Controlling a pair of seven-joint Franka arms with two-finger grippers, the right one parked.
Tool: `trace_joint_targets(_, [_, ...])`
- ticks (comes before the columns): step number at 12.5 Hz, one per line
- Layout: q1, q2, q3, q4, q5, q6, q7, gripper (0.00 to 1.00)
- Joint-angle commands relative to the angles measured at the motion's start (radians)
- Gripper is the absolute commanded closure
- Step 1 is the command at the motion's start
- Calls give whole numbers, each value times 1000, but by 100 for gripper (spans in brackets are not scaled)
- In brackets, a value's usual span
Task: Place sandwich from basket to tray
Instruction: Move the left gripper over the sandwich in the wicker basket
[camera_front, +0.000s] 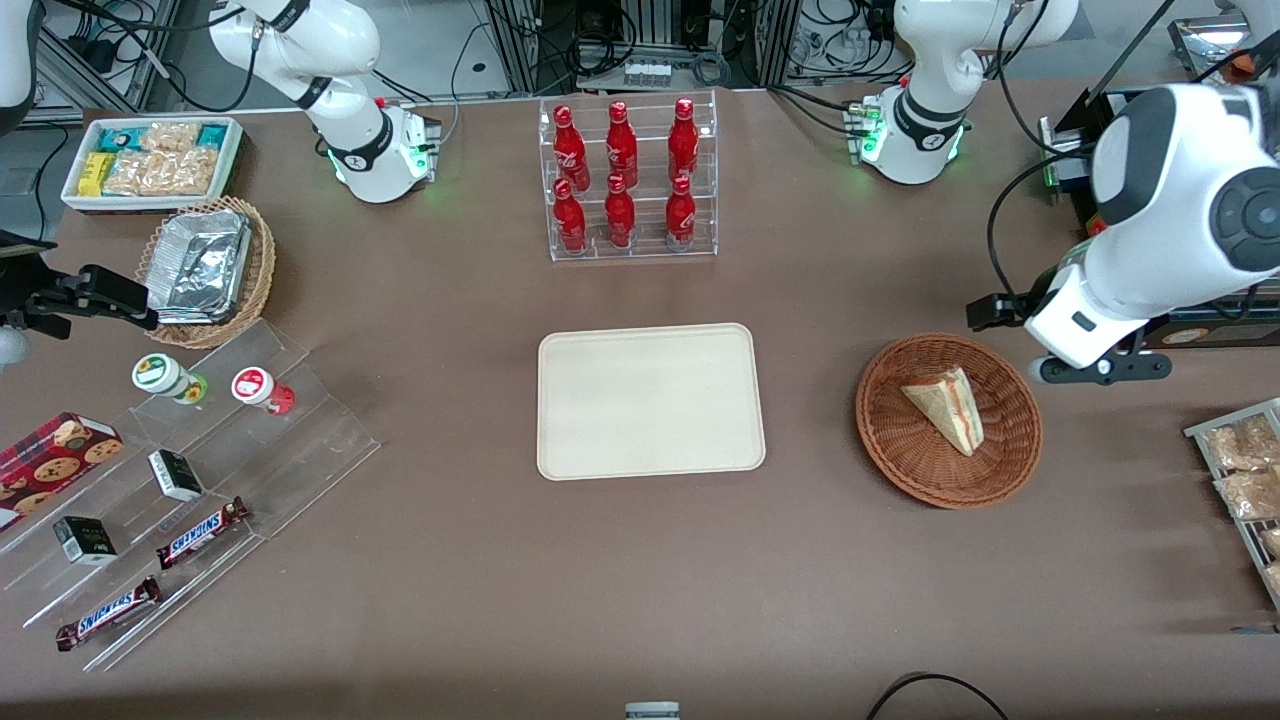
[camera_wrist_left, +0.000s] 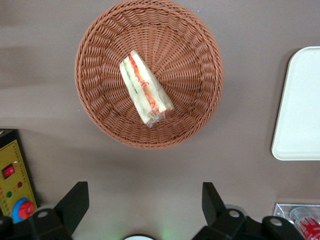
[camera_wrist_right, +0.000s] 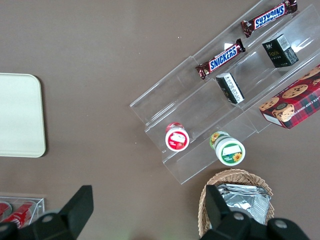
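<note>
The sandwich (camera_front: 945, 408) is a pale bread wedge with red, orange and green layers, lying in the middle of the reddish-brown wicker basket (camera_front: 880, 420). In the left wrist view the sandwich (camera_wrist_left: 145, 90) rests in the basket (camera_wrist_left: 200, 55) with its filling edge up. My left gripper (camera_wrist_left: 145, 192) hangs open over bare table beside the basket, holding nothing. From the front, the gripper (camera_front: 1100, 368) is high up, toward the working arm's end of the table from the basket. The cream tray (camera_front: 650, 400) lies flat mid-table with nothing on it, and its corner shows as the tray (camera_wrist_left: 300, 110).
A clear rack of red bottles (camera_front: 630, 180) stands farther from the front camera than the tray. A wire rack of snack packets (camera_front: 1245, 470) sits at the working arm's table end. A yellow control box (camera_wrist_left: 12, 175) lies near the gripper. A foil-filled tan basket (camera_front: 205, 270) and an acrylic snack stand (camera_front: 200, 470) are toward the parked arm's end.
</note>
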Motion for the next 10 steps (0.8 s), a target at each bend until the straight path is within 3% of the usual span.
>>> trace_joint_targets(1, [0,-13,2,-110,14,127,-15,0])
trace_joint_targets(4, [0,8,2,-200,14,270,-81,0])
trace_joint_targets(10, [0,77,4,-213,17,358,-266,0])
